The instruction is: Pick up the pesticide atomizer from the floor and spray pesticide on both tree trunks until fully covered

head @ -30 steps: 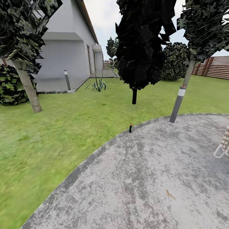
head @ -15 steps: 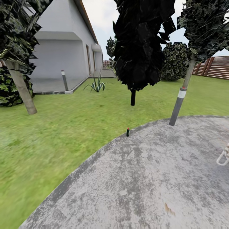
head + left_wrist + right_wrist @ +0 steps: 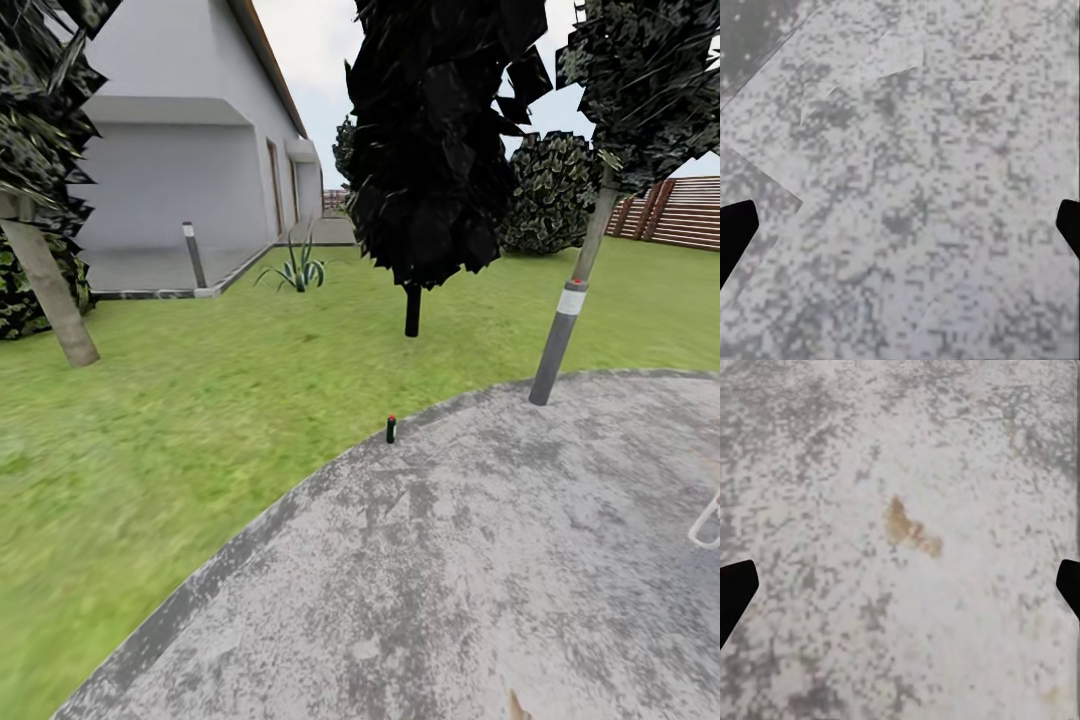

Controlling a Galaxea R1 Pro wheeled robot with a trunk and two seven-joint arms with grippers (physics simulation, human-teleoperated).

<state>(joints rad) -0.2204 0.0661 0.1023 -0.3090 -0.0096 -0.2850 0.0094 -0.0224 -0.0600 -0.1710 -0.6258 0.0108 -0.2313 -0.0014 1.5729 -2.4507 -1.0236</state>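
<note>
The pesticide atomizer (image 3: 391,429), a small dark cylinder with a red top, stands upright on the floor where the round grey paved patch (image 3: 480,560) meets the grass. One tree's pale trunk (image 3: 47,290) leans at the far left. The other tree's trunk (image 3: 598,225) rises at the right, behind a grey post (image 3: 556,345). In the left wrist view, my left gripper (image 3: 900,232) hangs open over bare paving. My right gripper (image 3: 900,592) is open too, above a brown stain (image 3: 907,529) on the paving. Both are empty.
A narrow black-green tree (image 3: 440,150) stands beyond the atomizer. A white house (image 3: 190,150), a short bollard (image 3: 190,255) and a spiky plant (image 3: 298,270) lie at the back left. A round bush (image 3: 550,195) and a slat fence (image 3: 680,210) are at the back right. A white chair frame (image 3: 705,520) is at the right edge.
The head camera has moved: the whole picture has slid left and down, and the atomizer and post now sit lower in it. Nothing in the garden has itself moved.
</note>
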